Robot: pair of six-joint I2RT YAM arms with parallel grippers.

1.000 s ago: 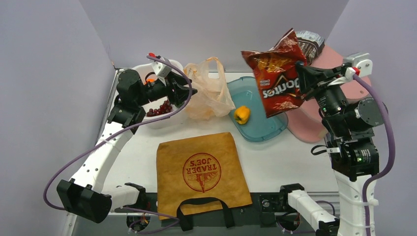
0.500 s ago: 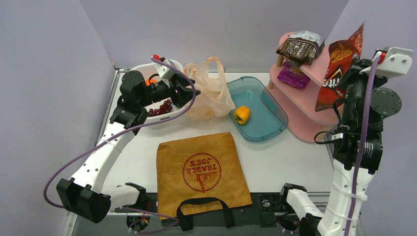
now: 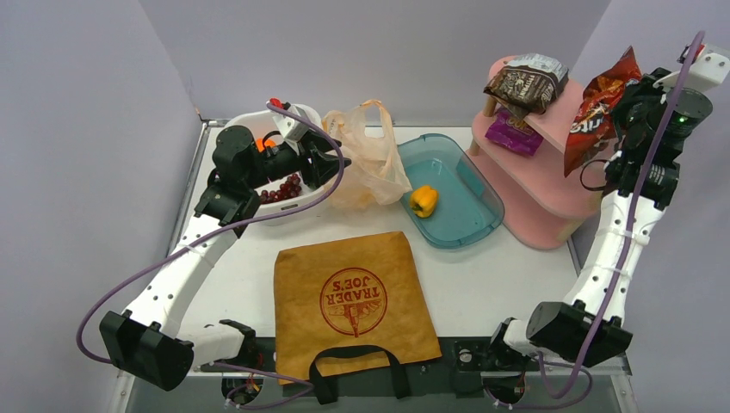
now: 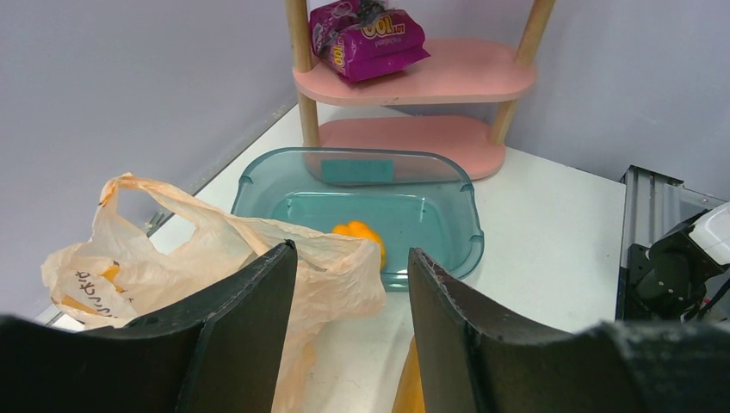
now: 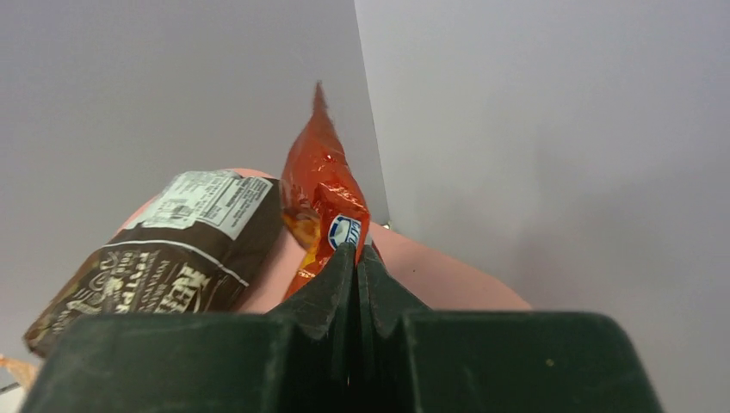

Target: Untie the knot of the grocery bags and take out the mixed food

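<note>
The canvas tote (image 3: 355, 297) bears a round red "TRADER JOE'S" logo, upside down from above.

We see the mustard-brown canvas tote (image 3: 353, 297) lying flat at the near side of the table (image 3: 504, 284), red round logo up, black straps over the edge; behind it the peach plastic bag (image 3: 366, 163) slumps, handles up, between the white tub (image 3: 245, 119) and the teal tub (image 3: 460, 185). The dark red grapes (image 3: 282, 189) and a glimpse of the orange (image 3: 262, 144) lie in the white tub; the yellow bell pepper (image 3: 423, 200) lies in the teal one; the dark brown snack bag (image 3: 527, 84) rests atop the pink shelf (image 3: 538, 219); the red Doritos bag (image 3: 596, 120) hangs beside it, pinched in the right gripper (image 5: 355, 254).
</note>
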